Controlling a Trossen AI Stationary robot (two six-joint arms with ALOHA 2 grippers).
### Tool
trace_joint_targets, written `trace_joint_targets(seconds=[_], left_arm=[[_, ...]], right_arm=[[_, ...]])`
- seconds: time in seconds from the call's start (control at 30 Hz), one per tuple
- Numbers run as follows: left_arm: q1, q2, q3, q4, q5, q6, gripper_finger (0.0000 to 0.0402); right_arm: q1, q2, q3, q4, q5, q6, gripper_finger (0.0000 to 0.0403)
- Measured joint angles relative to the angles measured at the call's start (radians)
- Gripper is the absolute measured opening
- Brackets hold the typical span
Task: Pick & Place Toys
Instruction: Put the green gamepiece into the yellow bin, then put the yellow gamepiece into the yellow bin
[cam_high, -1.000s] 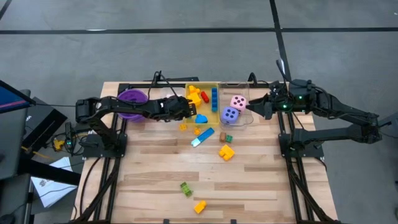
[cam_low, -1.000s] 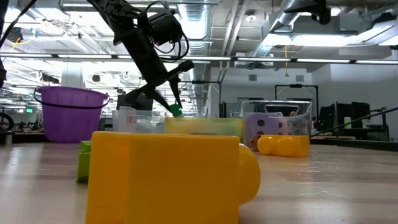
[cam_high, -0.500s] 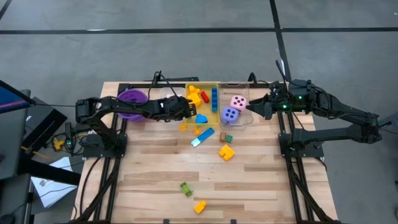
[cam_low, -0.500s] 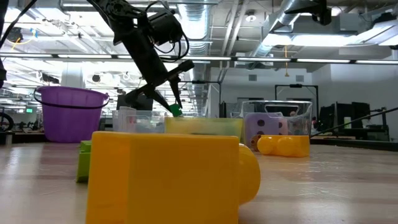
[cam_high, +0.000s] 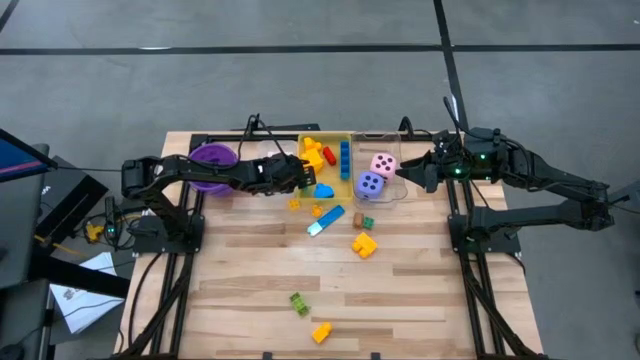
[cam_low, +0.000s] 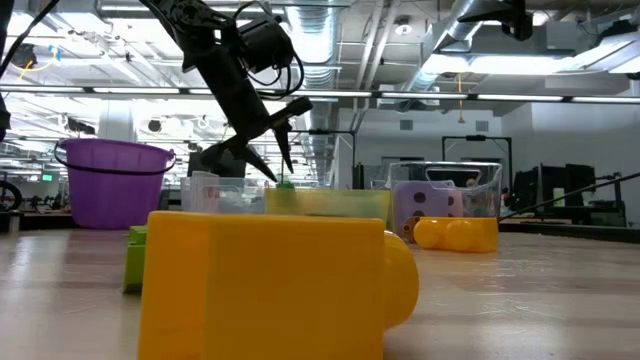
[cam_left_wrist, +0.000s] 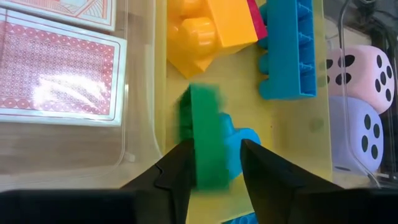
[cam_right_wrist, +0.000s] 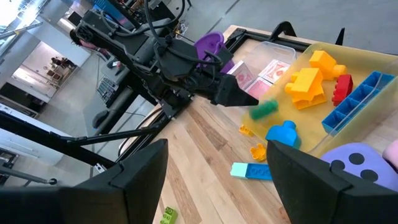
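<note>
My left gripper hangs open over the near left part of the yellow bin. A green block shows blurred just below and beyond its fingertips, in the air and clear of them. Inside the bin lie yellow blocks, a long blue block, a red one and a small blue one. A pink die and a purple die sit in the clear bin to the right. My right gripper waits open by that bin, raised, with nothing between its fingers.
Red-and-white cards lie in a clear bin left of the yellow one. A purple bowl stands at the far left. Loose blocks lie on the table: blue, yellow, green, yellow near the front edge.
My left gripper has opened and let go of the green block, which has dropped from between its fingertips toward the yellow bin. Both arms have kept their places.
</note>
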Motion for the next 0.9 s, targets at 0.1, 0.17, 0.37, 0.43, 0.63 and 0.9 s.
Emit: trace_joint_targets(seconds=[0.1,0.17,0.37,0.43,0.63,0.9], left_arm=[[0.0,0.0,0.0,0.0,-0.01,0.0,0.0134],[0.0,0.0,0.0,0.0,-0.011,0.0,0.0135],[0.0,0.0,0.0,0.0,-0.011,0.0,0.0135],[0.0,0.0,0.0,0.0,-0.011,0.0,0.0135],[0.0,0.0,0.0,0.0,-0.011,0.0,0.0136],[0.0,0.0,0.0,0.004,-0.01,0.0,0.0136]], right_arm=[[0.0,0.0,0.0,0.0,0.0,0.0,0.0266],[0.0,0.0,0.0,0.0,0.0,0.0,0.0266],[0.0,0.0,0.0,0.0,0.0,0.0,0.0266],[0.0,0.0,0.0,0.0,0.0,0.0,0.0266],[0.0,0.0,0.0,0.0,0.0,0.0,0.0266],[0.0,0.0,0.0,0.0,0.0,0.0,0.0266]])
